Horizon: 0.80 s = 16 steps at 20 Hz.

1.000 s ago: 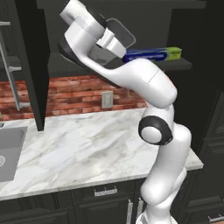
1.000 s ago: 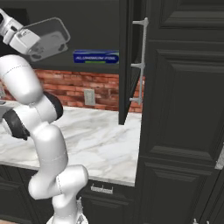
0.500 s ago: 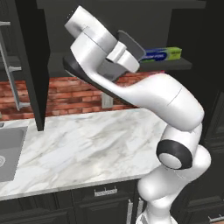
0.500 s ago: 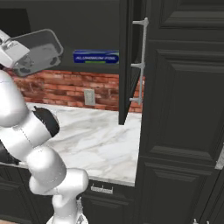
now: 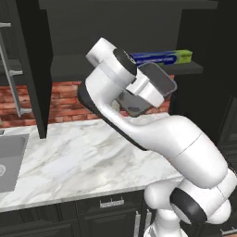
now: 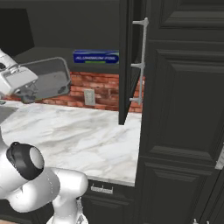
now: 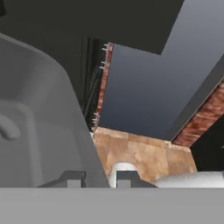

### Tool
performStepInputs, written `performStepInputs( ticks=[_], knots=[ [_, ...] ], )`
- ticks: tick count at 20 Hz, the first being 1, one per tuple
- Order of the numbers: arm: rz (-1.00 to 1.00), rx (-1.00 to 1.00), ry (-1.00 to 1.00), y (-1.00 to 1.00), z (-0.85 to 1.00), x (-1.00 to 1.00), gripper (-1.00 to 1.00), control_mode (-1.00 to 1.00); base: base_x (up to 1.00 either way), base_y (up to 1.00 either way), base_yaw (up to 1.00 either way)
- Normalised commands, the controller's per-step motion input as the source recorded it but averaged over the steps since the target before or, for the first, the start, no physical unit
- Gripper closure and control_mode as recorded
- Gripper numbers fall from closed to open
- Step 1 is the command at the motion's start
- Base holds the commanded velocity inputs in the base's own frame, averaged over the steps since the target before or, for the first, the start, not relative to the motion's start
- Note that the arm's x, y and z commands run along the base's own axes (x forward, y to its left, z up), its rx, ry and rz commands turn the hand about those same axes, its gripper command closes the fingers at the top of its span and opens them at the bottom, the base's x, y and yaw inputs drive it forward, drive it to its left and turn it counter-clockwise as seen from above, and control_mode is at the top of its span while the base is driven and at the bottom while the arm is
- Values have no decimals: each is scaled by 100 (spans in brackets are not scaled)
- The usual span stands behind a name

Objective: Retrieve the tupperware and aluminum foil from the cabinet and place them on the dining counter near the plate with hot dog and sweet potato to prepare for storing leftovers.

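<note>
Swinging away from the cabinet (image 6: pixel 131 61), the arm has lowered the tupperware (image 5: pixel 155 88) clear of the shelf where the aluminum foil (image 5: pixel 162 57) lies, and it hangs tilted above the marble worktop (image 5: pixel 88 157). The gripper (image 7: pixel 99 179) is pinched nearly closed on the container's rim. Carry it steadily with the wrist levelled, so the thin rim doesn't slip on the way to the dining counter.

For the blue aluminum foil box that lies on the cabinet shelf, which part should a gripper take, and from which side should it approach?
Grip the aluminum foil across its narrow section near the middle, coming straight in through the open front of the cabinet. The box is long and thin and lies lengthwise along the shelf edge, its long face toward the room, so probably only its short dimension fits between the fingers.
</note>
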Motion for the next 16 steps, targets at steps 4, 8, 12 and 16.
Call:
performStepInputs(
  ticks=[4, 8, 12, 16],
  knots=[
    [6, -1, 34, -52, -33, -84, 100, -100, 0, 0, 0],
    [0, 0, 28, -58, -5, -85, 100, -100, 0, 0, 0],
    [0, 0, 34, -10, 0, -24, 100, -100, 0, 0, 0],
    [1, 0, 37, 0, 0, 0, 100, -100, 0, 0, 0]
  ],
)
